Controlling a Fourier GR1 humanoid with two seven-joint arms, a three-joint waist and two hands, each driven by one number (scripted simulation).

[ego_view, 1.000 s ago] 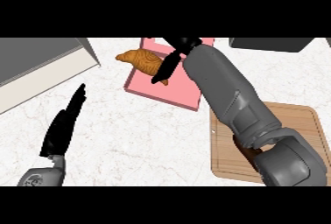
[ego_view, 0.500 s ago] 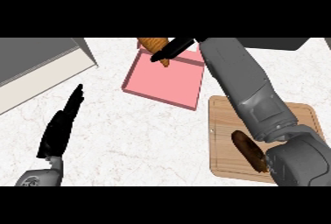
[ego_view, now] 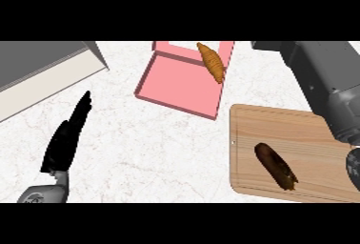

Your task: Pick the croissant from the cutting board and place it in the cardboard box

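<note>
Head view, nearest things first: the left hand (ego_view: 67, 138) rests low at the left over the white marbled worktop (ego_view: 147, 147), its black fingers straight and together, holding nothing. Well to its right lies the cutting board (ego_view: 309, 143), a pale wooden slab with rounded corners and visible grain, and on it sits a dark brown, elongated pastry (ego_view: 275, 167) with a ridged, glossy crust. Only the right forearm (ego_view: 327, 90), grey and smooth, crosses the board's far right edge; the right hand itself does not show, so whether it is spread or curled cannot be told.

Farther from the left hand, up and to its right, stands the box (ego_view: 175, 88), which looks pink and flat-sided with a shallow wall, not plainly cardboard. A golden-brown croissant (ego_view: 212, 62), tapered at both ends and ribbed, lies at the box's far rim, within or on it; which exactly is hard to say. Judging by that, the placing looks largely done, though the darker pastry is still on the board.
</note>
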